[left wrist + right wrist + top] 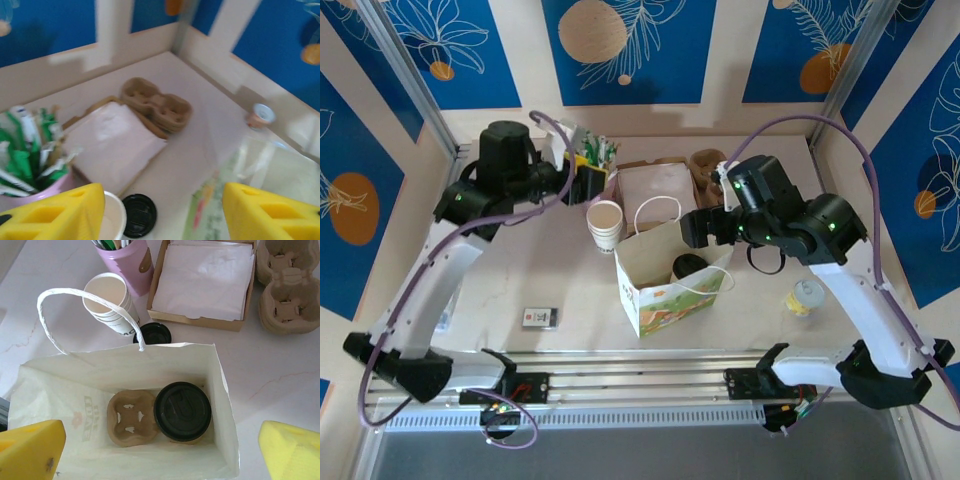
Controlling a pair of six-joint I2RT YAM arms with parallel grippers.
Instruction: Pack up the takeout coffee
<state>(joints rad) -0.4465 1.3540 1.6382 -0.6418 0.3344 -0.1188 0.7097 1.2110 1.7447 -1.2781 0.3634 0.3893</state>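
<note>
The takeout coffee (182, 411), a cream cup under a round black lid, stands inside the open white paper bag (220, 390) in one pocket of a brown carrier (131, 418). From above, the coffee (688, 267) sits in the bag (660, 295) at the table's middle. My right gripper (160, 455) hangs open above the bag's mouth, its yellow fingers (30, 450) wide apart and empty. My left gripper (162, 200) is open and empty at the back left, over the stack of lidless cups (114, 220), close to the pink cup of sticks (25, 160).
A loose black lid (139, 215) lies beside the cup stack (605, 225). A napkin box (650, 185) and brown cup carriers (705, 170) sit behind the bag. A small cup (807, 296) stands at right, a small card (540, 317) at front left.
</note>
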